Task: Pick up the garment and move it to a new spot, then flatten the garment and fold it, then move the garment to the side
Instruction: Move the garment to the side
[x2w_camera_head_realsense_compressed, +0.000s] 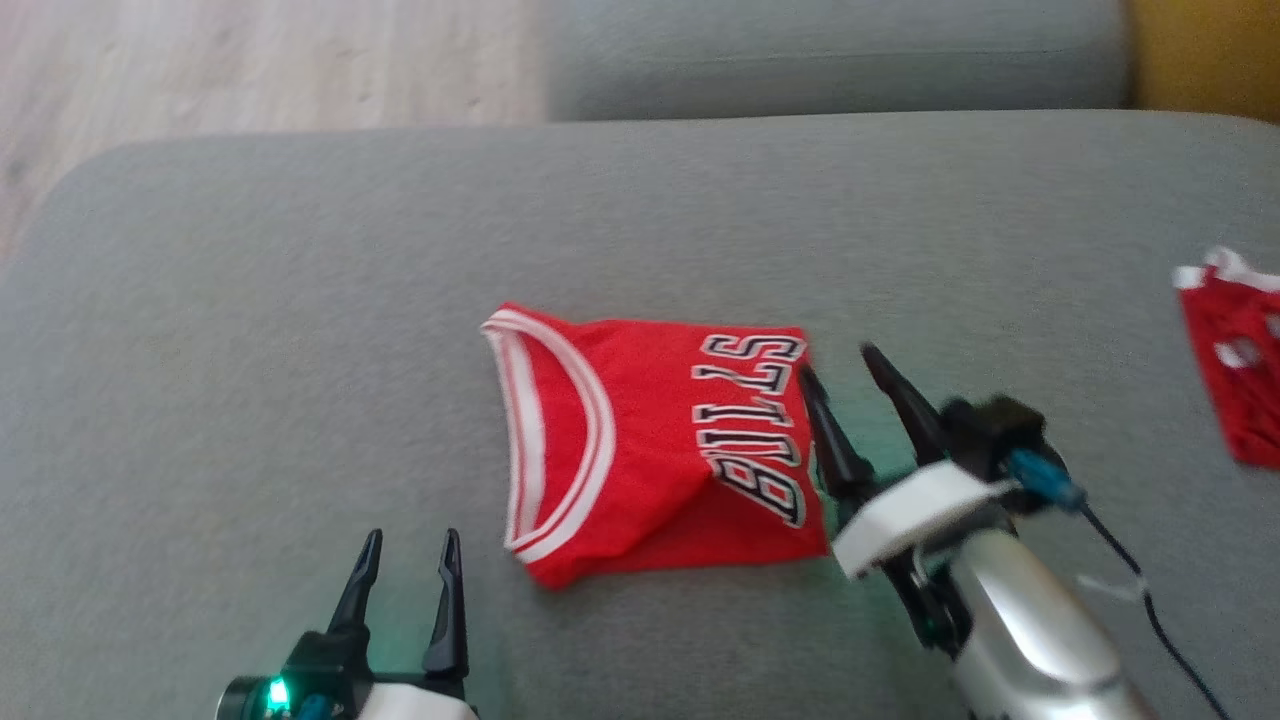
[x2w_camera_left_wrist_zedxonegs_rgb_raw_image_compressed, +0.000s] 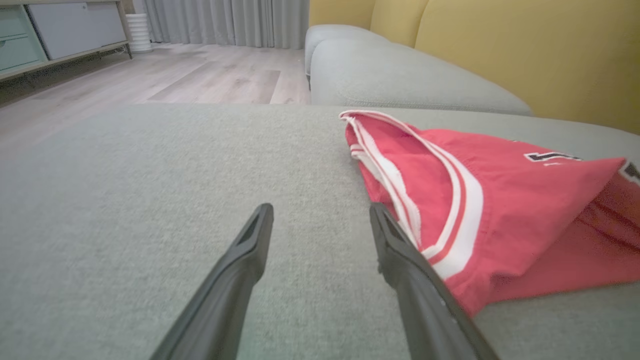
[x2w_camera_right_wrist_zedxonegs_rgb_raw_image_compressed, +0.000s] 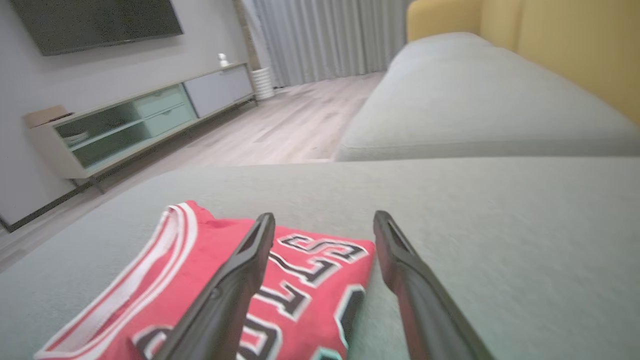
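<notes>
Left gripper (x2w_camera_head_realsense_compressed: 412, 540) base cropped; jersey (x2w_camera_head_realsense_compressed: 640, 440) lettering partly hidden; red cloth (x2w_camera_head_realsense_compressed: 1240, 370) cut off.

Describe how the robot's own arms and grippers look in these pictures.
Each gripper has two long, dark, tapered fingers. The left gripper has a black base with a glowing green light. The right gripper is mounted on a white collar ahead of a glossy silver forearm, with a blue connector and a thin black cable trailing from it.
</notes>
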